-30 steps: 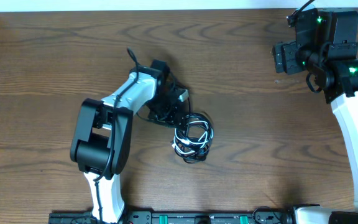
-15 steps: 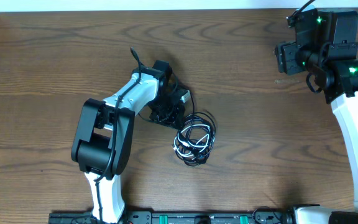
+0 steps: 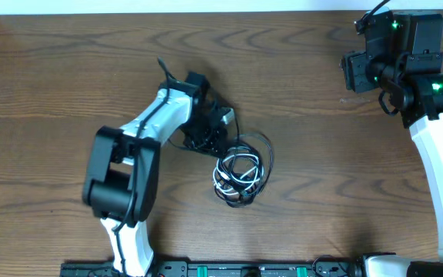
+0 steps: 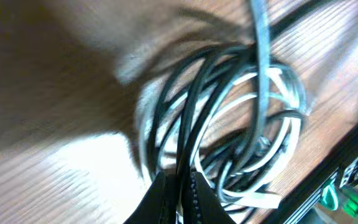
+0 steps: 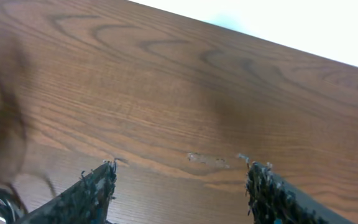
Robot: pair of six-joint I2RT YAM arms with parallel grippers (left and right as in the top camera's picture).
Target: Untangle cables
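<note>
Near the middle of the table (image 3: pixel 321 169), the cables (image 3: pixel 241 171) are lying in a tight black-and-white coil, well apart from every edge, with bare wood lying open on all sides. The left gripper (image 3: pixel 215 129) is sitting just beside the coil's upper left. Its wrist view is showing what the overhead is hiding: its fingers (image 4: pixel 204 202) are pressing together on two black strands. By the far right corner, the right gripper (image 3: pixel 351 71) is hovering near the table's edge, fingers (image 5: pixel 98 190) spreading wide over bare wood.

The cables (image 3: pixel 241 171) have spread rightward (one loop wider).
</note>
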